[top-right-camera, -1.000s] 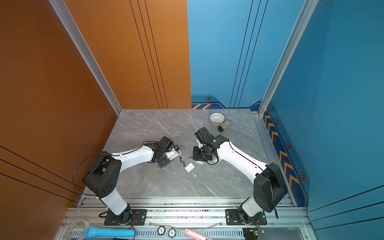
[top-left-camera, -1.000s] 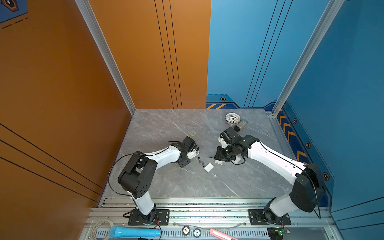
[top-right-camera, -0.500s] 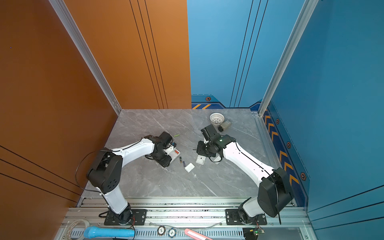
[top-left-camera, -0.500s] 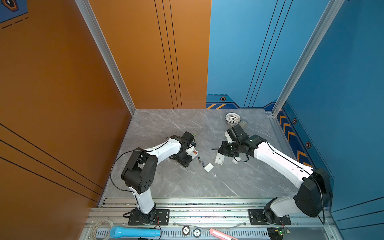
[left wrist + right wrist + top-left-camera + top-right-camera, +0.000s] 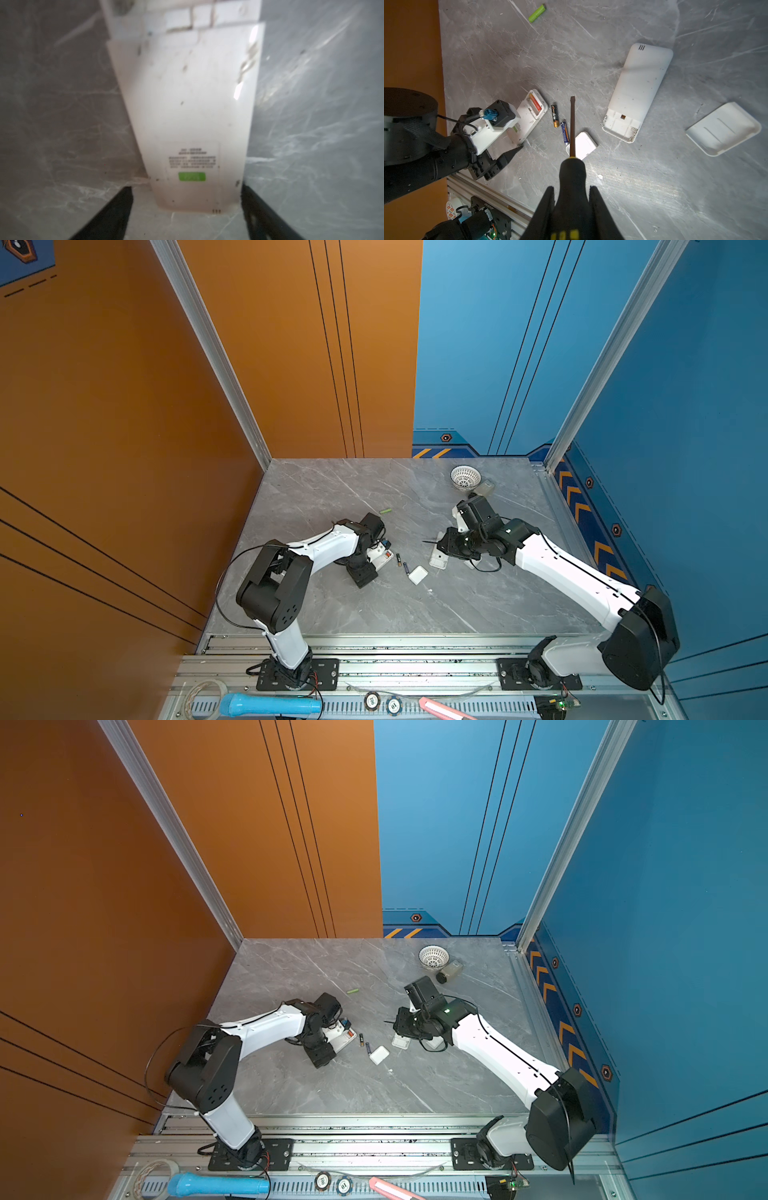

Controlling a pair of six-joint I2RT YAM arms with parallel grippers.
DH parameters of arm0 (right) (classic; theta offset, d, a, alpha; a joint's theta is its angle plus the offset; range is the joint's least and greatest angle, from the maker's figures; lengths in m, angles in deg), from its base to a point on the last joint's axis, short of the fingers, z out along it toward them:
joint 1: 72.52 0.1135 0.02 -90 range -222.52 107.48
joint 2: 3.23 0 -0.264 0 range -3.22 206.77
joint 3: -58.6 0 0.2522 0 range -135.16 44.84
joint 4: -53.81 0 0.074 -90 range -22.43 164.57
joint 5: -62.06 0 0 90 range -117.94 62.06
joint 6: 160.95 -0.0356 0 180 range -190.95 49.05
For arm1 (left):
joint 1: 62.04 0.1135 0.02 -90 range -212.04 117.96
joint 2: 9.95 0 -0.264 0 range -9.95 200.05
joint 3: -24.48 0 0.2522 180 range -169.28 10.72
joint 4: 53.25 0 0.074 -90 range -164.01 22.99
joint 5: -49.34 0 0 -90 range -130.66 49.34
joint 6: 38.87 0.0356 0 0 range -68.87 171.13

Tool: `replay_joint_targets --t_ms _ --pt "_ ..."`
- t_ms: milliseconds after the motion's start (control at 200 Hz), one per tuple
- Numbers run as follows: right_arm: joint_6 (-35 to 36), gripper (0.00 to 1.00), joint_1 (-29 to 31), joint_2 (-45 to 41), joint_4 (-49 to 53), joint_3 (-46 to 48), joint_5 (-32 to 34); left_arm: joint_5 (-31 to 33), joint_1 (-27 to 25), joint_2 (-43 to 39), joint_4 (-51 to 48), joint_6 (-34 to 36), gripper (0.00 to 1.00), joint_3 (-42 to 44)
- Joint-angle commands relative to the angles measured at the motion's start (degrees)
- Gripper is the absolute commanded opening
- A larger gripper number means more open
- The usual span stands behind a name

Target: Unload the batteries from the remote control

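Left tool (image 5: pixel 187 189): jaws spread wide, 1 on each side of the small remote's (image 5: pixel 187 104) end, gripping nothing. The remote lies flat on the worktop (image 5: pixel 654 197).
Right tool (image 5: pixel 572 188): clamped on the black handle of the screwdriver (image 5: pixel 572 124). The blade points toward the small remote but stops well short of it.
Orange-red battery (image 5: pixel 535 102): seated in the small remote's open bay, the only 1 of 4 not out.
Black-and-gold battery (image 5: pixel 554 115): loose on the worktop, just beside that remote.
Bluish battery (image 5: pixel 564 133): loose, between the black-and-gold battery and the small cover (image 5: pixel 583 145).
Green battery (image 5: pixel 385 511): loose, well apart, nearer the back wall.
Large remote (image 5: pixel 637 89): bay open and empty. The larger cover (image 5: pixel 724 128) lies apart from it.
Step, as I judge it: prising out the last cell.
Risk 1: nothing pins the small remote, so a push from the blade could slide it over the smooth stone instead of lifting the cell.
Risk 2: a low sweep of the blade could send the 2 nearby loose cells rolling.
Risk 3: a cell levered hard against its spring could jump out and roll away.
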Motion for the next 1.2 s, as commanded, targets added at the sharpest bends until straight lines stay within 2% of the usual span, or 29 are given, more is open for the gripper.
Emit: replay_joint_targets --t_ms 0,65,165,200,230,285,320,390,486,551,631,701,801,891,961,1006,1061,1191 --pt "1.00 0.00 -0.12 -2.56 1.67 1.16 0.25 3.73 3.49 -3.41 3.22 6.05 0.98 -0.30" --pt "1.04 0.00 -0.29 -3.06 1.71 1.36 0.13 3.69 4.50 -6.40 4.74 4.23 0.98 -0.45" --pt "1.42 0.00 -0.44 -3.16 1.63 1.24 -0.56 3.23 3.84 -13.13 4.09 -3.30 0.98 -0.89" --pt "1.61 0.00 -0.59 -3.23 1.50 1.22 -0.82 4.29 3.46 -15.87 3.18 -10.77 0.98 -1.48" --pt "1.71 0.00 -0.66 -3.26 1.37 1.27 -1.08 2.82 3.42 -17.80 0.98 -18.67 0.98 -2.89" --pt "1.96 0.00 -1.00 -3.29 1.19 1.21 -1.61 -6.13 2.93 -20.67 -2.24 -32.43 0.98 -4.62" --pt "2.22 0.00 -1.28 -3.28 1.03 1.26 -2.04 -9.22 1.62 -22.15 -3.16 -41.32 0.99 -4.50" --pt "2.66 0.00 -2.00 -2.95 0.84 1.17 -3.25 -14.02 -0.79 -25.17 -2.94 -57.85 0.98 -1.77" --pt "3.26 0.00 -2.38 -2.91 0.58 1.16 -4.81 -14.95 -2.75 -29.64 -0.16 -80.56 0.98 5.69" --pt "3.73 0.00 -2.42 -3.24 0.42 1.26 -5.47 -13.23 -4.25 -33.63 4.35 -92.09 1.00 9.45" --pt "3.96 0.00 -2.43 -4.15 -0.10 2.16 -5.78 -3.91 -7.77 -38.54 8.27 -105.58 0.98 12.99" --pt "3.81 0.00 -2.46 -5.06 -0.80 3.56 -6.43 1.33 -9.16 -40.44 10.88 -116.07 0.98 15.41" --pt "3.19 0.00 -2.42 -6.49 -1.69 5.74 -7.09 5.77 -10.12 -38.01 3.31 -127.24 0.98 13.92" --pt "2.69 0.00 -2.47 -7.69 -2.33 7.65 -7.64 2.75 -8.93 -31.51 -2.46 -136.41 0.98 11.92" --pt "2.43 0.00 -2.44 -8.64 -2.50 8.58 -7.77 1.23 -8.12 -25.24 -4.53 -138.91 0.98 9.40" --pt "2.34 0.00 -2.49 -9.02 -2.67 9.02 -7.96 0.78 -7.85 -22.03 -2.30 -141.10 0.98 8.89" --pt "2.25 0.00 -2.34 -9.42 -2.40 9.16 -8.27 1.43 -6.95 -18.64 1.80 -140.68 0.98 8.41" --pt "2.51 0.00 -1.63 -10.63 -1.19 8.60 -8.00 2.50 -3.66 -12.11 2.27 -140.18 0.98 5.14"
